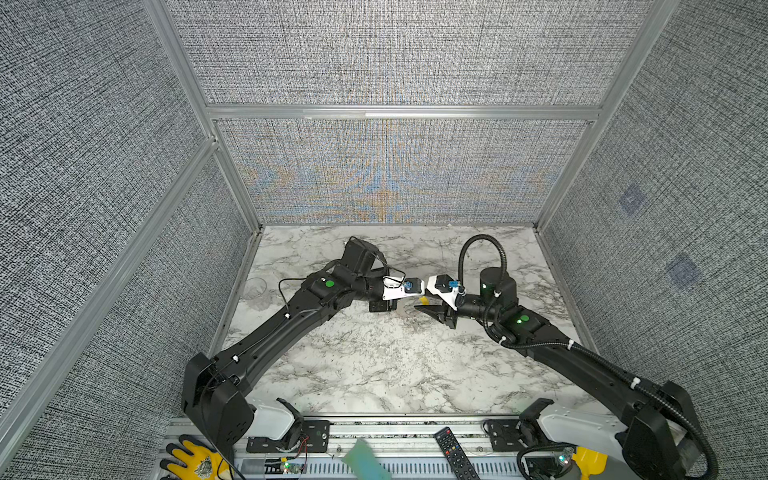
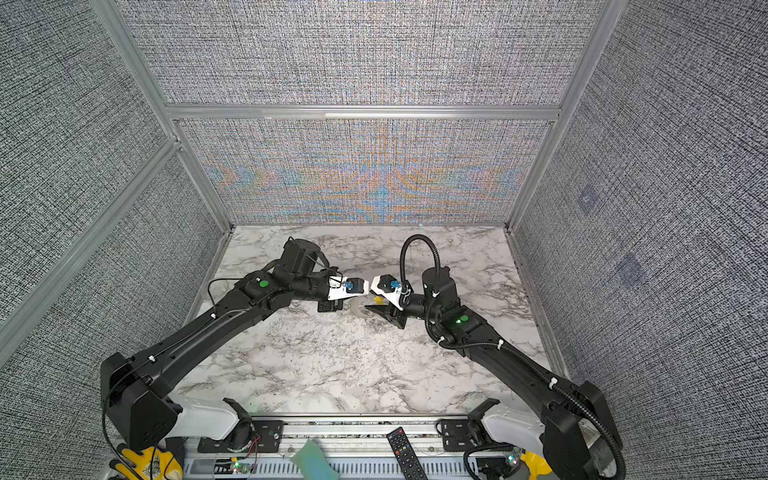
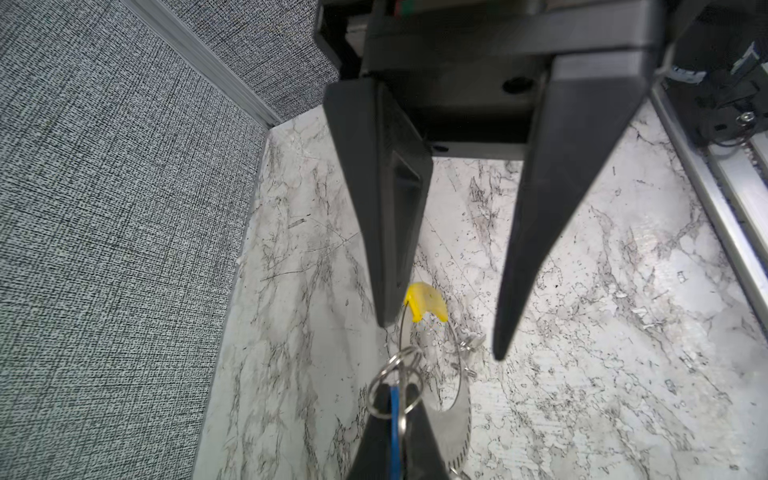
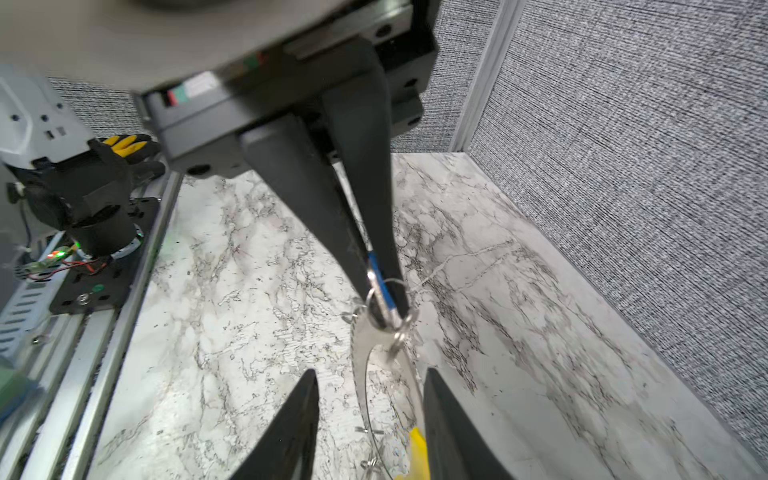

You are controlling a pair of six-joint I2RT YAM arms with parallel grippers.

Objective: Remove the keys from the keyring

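Note:
My left gripper (image 3: pixel 395 390) is shut on the blue-headed key (image 3: pixel 394 419), held edge-on between its fingertips well above the marble table. A small metal ring (image 3: pixel 380 380) loops round those tips and joins the key to the keyring (image 3: pixel 455 415), a thin wire loop with a flat grey crescent and a yellow section (image 3: pixel 424 305). In the right wrist view the left gripper (image 4: pixel 386 301) and the blue key (image 4: pixel 374 266) face me. My right gripper (image 4: pixel 370 376) is open, with the keyring (image 4: pixel 365 345) running between its fingers and the yellow section (image 4: pixel 417 453) beside one finger. Both top views show the yellow section (image 1: pixel 423 300) (image 2: pixel 377 299) between the wrists.
A clear glass cup (image 1: pixel 254 289) stands at the table's left edge. Fabric walls close the table on three sides. On the front rail lie a remote (image 1: pixel 455 453) and a yellow glove (image 1: pixel 195 461).

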